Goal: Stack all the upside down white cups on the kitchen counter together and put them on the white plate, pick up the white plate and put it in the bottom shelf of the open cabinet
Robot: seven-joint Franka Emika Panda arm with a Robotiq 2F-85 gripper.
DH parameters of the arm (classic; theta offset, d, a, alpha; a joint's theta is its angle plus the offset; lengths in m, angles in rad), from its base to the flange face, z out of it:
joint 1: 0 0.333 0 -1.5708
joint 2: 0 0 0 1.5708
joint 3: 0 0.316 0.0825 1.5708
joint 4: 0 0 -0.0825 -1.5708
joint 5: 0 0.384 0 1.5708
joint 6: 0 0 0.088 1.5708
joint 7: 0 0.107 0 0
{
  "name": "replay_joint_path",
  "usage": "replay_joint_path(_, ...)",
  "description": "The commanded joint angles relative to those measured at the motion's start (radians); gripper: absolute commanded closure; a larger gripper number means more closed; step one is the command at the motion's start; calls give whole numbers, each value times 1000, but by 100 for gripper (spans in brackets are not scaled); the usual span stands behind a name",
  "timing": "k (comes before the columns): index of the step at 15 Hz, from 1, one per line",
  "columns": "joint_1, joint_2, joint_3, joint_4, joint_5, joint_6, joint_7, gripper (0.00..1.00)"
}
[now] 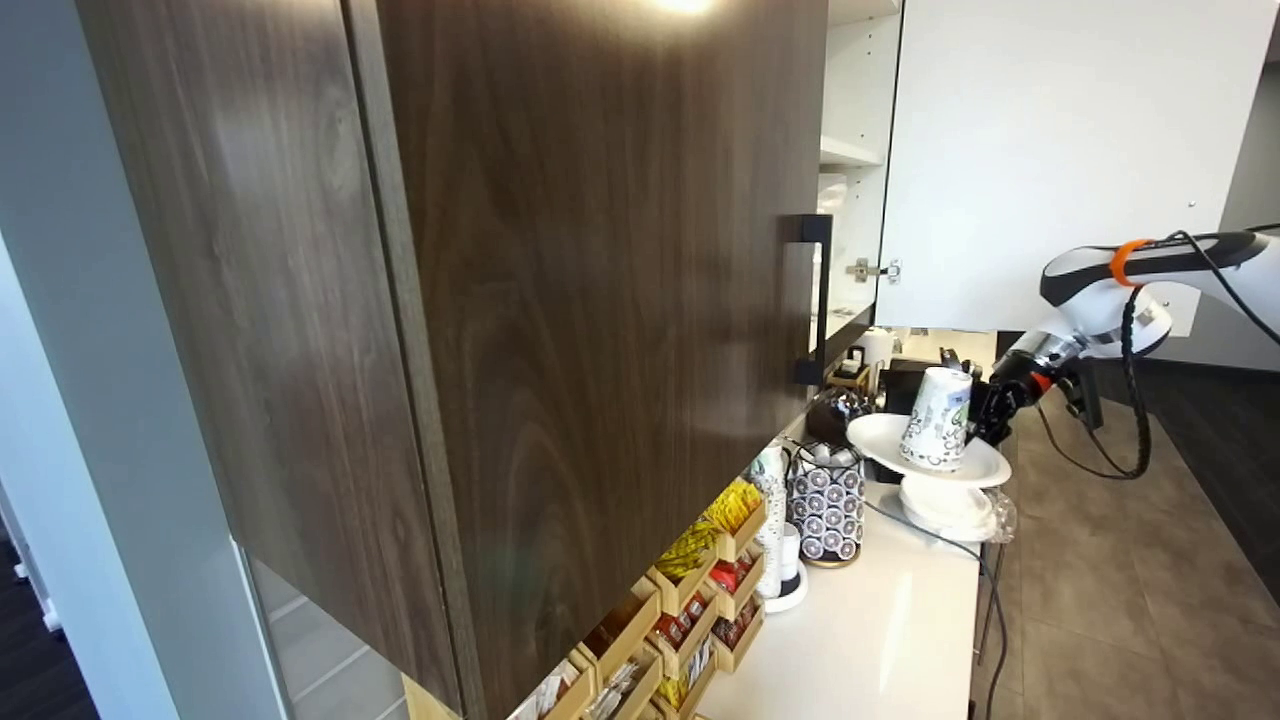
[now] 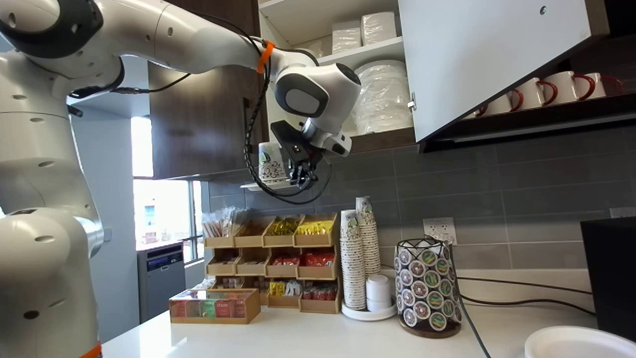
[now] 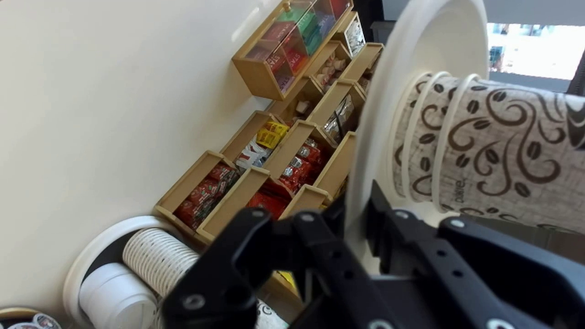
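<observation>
My gripper [image 3: 358,217] is shut on the rim of a white plate [image 3: 388,82], one finger on each face. A short stack of upside-down white paper cups with a brown swirl pattern [image 3: 502,146] stands on the plate. In both exterior views the plate [image 1: 872,438] [image 2: 252,187] is in the air, with the stack [image 1: 936,420] [image 2: 271,161] upright on it beside the gripper [image 1: 985,425] [image 2: 303,176]. The open cabinet [image 2: 382,140] is above the pale counter [image 2: 298,335]. Small plain white cups [image 2: 378,289] sit on a round tray at the wall.
Wrapped plate stacks [image 2: 382,99] occupy the right of the cabinet's bottom shelf. The open white door [image 2: 477,54] swings outward. A dark wood door [image 1: 600,300] is alongside. Below are snack bins [image 2: 283,268], tall cup stacks [image 2: 353,263], a pod holder [image 2: 427,288] and white dishes [image 1: 945,508].
</observation>
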Motion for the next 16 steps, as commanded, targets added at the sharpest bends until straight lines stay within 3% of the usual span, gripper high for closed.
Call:
replay_joint_path(1,9,-16,-19,64,-35,-14,49,94)
replay_joint_path(10,22,-5,-25,236,-15,-98,210,94)
replay_joint_path(11,19,-16,-25,198,-16,-53,165,94)
replay_joint_path(16,20,-10,-26,208,-16,-58,167,94)
